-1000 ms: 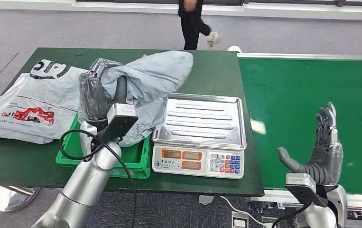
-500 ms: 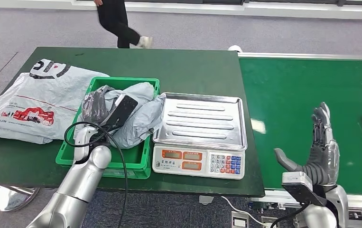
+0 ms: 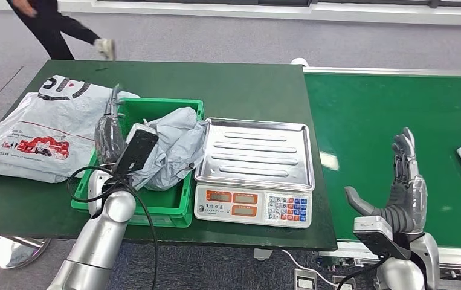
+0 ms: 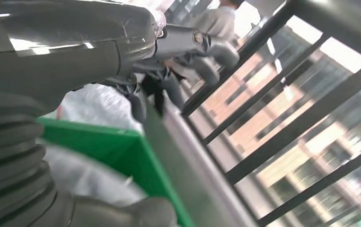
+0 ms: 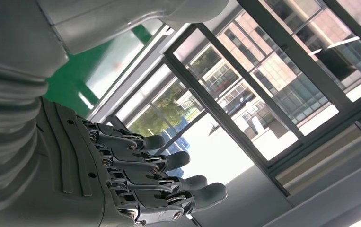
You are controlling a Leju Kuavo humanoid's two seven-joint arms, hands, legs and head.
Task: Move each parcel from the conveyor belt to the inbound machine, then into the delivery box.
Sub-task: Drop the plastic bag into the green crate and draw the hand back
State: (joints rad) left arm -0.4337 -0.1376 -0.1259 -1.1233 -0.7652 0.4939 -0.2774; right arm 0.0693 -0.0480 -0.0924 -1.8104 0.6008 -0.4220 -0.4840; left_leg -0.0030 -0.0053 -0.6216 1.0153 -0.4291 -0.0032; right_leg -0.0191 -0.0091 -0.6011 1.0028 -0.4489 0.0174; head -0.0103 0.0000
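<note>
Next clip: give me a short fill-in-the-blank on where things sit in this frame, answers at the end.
1. The grey parcel lies in the green ____.
2. The tray of the scale holds ____.
3. The right robot hand hovers above the green ____, fingers apart.
4. The printed white bag lies on the ____, beside the left robot hand.

Answers: crate; nothing; conveyor belt; table
</note>
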